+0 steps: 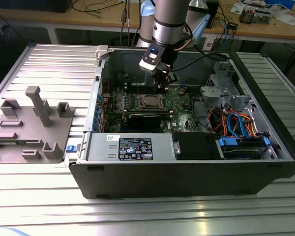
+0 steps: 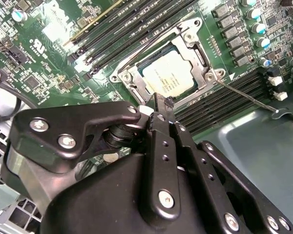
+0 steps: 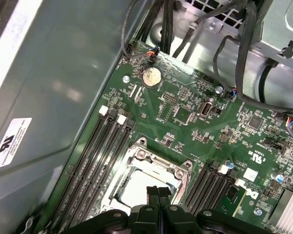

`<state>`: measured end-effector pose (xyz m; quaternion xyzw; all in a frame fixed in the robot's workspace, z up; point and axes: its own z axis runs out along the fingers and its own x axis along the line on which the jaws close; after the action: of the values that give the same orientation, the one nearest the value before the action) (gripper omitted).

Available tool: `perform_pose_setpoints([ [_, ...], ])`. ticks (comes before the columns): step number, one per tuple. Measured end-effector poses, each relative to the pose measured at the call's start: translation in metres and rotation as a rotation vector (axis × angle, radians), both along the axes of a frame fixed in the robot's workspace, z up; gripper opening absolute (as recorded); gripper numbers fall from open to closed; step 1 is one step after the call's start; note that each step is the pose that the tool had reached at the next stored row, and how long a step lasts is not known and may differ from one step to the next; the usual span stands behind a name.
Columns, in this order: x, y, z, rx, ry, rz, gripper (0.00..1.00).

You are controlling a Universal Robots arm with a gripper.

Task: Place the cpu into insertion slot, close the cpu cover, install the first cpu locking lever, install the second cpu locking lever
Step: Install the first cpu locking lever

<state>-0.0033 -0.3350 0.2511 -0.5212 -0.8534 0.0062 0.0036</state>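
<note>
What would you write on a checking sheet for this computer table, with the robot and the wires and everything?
Surface: ribbed metal table with an open computer case on it.
Job's things: cpu lies flat on the green board, framed by the cpu cover; a thin lever rod juts from one corner.
Clutter: grey holder fixture on the table, at the exterior view's left.
Grippers: gripper shut, holding nothing, right by the cover's edge; touching cannot be told.
Cables: orange and blue cables bundled inside the case.
Surroundings: wooden bench behind, with wires on it.
</note>
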Motion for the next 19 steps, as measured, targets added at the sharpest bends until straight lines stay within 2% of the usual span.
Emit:
perform_pose_setpoints([
  [19, 0.0, 0.0, 0.0, 0.0, 0.0, 0.077, 0.11],
])
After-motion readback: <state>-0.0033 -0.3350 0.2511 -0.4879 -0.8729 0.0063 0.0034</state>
